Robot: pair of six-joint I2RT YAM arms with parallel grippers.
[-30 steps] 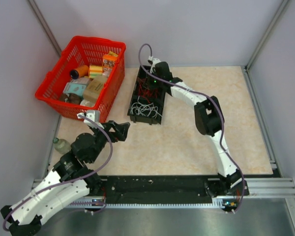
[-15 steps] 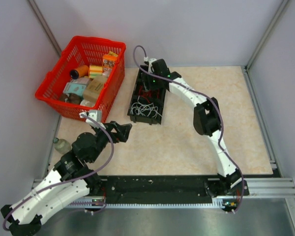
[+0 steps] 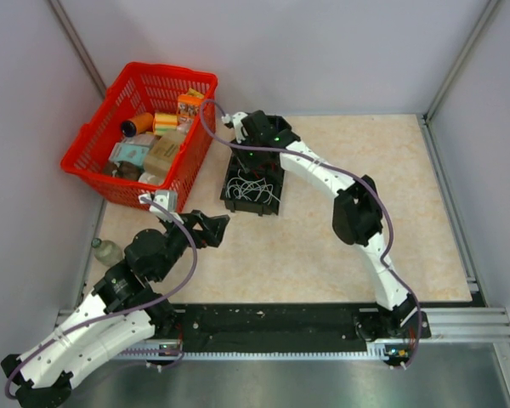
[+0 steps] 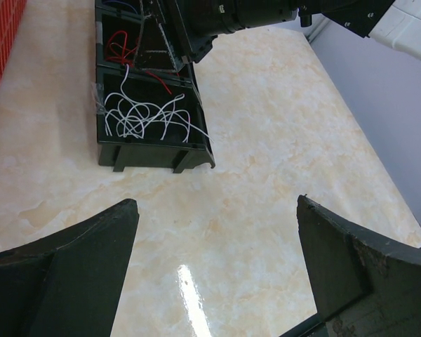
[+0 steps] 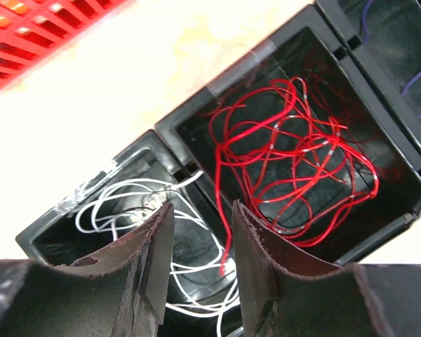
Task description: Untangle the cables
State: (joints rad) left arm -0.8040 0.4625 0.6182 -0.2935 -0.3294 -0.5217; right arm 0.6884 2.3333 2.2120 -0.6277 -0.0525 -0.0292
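A black tray (image 3: 274, 194) with three compartments in a row lies at the back of the table, left of centre. White cables (image 3: 250, 189) fill its near compartment, also seen in the left wrist view (image 4: 147, 116). In the right wrist view, red cables (image 5: 295, 161) fill the middle compartment and one red strand hangs over the divider into the white cables (image 5: 119, 210). Dark blue cables (image 5: 407, 77) lie in the far compartment. My right gripper (image 3: 248, 153) (image 5: 200, 210) hovers over the tray, jaws narrowly open and empty. My left gripper (image 3: 219, 228) (image 4: 214, 203) is wide open and empty, above the bare table short of the tray (image 4: 154, 154).
A red basket (image 3: 85, 161) full of boxes and a can stands at the back left, close to the tray. A small bottle (image 3: 106, 251) stands by the left wall. Grey walls enclose the table on three sides. The right arm's purple cable (image 3: 206, 119) loops over the basket's corner.
My right gripper has turned and shifted nearer over the middle of the tray. Its purple cable loop swung left with it. The left arm barely moved.
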